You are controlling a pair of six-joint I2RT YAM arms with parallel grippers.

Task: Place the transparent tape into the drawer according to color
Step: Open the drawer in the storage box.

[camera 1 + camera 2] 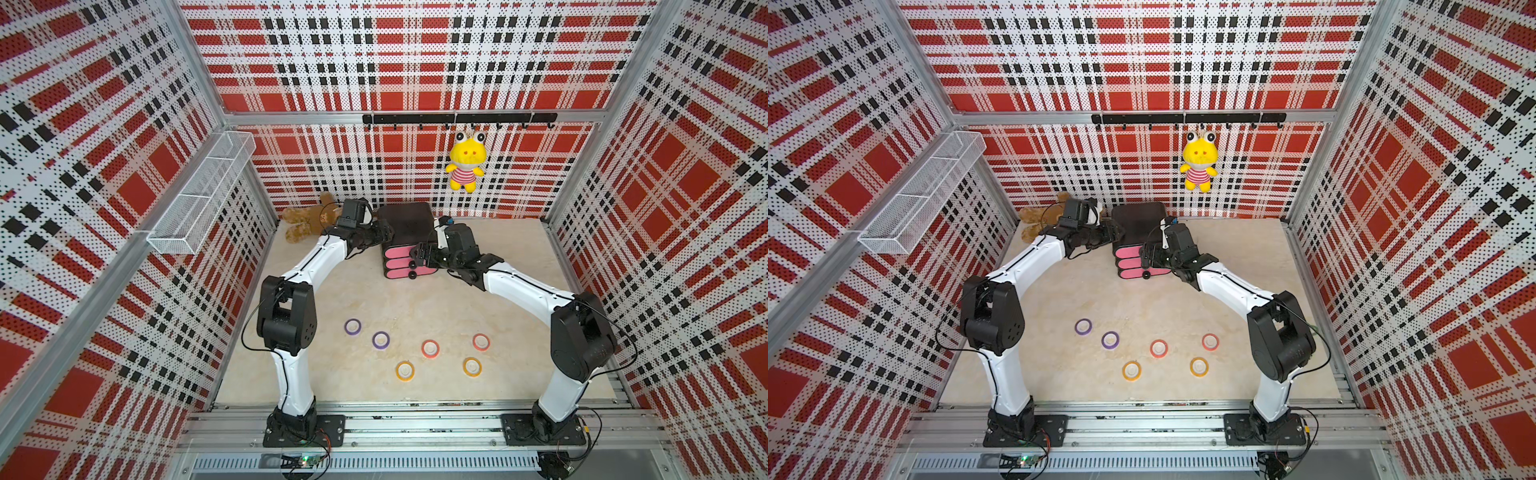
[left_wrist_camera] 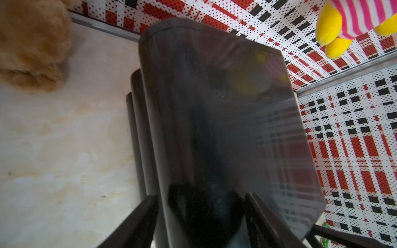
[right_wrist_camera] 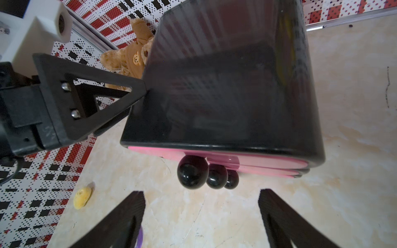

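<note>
As viewed from above, containers first: white wire basket high on left wall, split into 3 mesh compartments. Next, drawer chest at back edge of tabletop, approx mid-width, black w/ rounded corners, glossy top reflecting plaid. 3 pink fronts stacked, all looking pushed in flush, insides hidden. On fronts, top knob & other 2 knobs lined up one under another.

Tape all out on tabletop, well apart from chest, toward front edge, lying flat w/ pale cores up: purple tapes nearest left edge, close together; red-pink tapes further toward right edge; orange tapes nearest front edge, each near a red-pink one. No two touching.

Pose, left arm: base at front edge, first link rising, elbow bent sharply, white forearm sloping toward back edge. At chest's top left edge, left gripper, jaws part-way apart w/ that edge btwn them; one fingertip touching chest's side. Clamped or just resting there: can't tell.

Pose, right arm: mirrored, forearm angled in from right edge toward chest front. Just in front of knobs, right gripper, fingers spread wide, gripping nothing, top knob beyond gap btwn them.

Elsewhere: brown teddy lying at back left corner, behind left wrist; yellow plush hanging on back wall from black hook rail, above chest & toward right.
</note>
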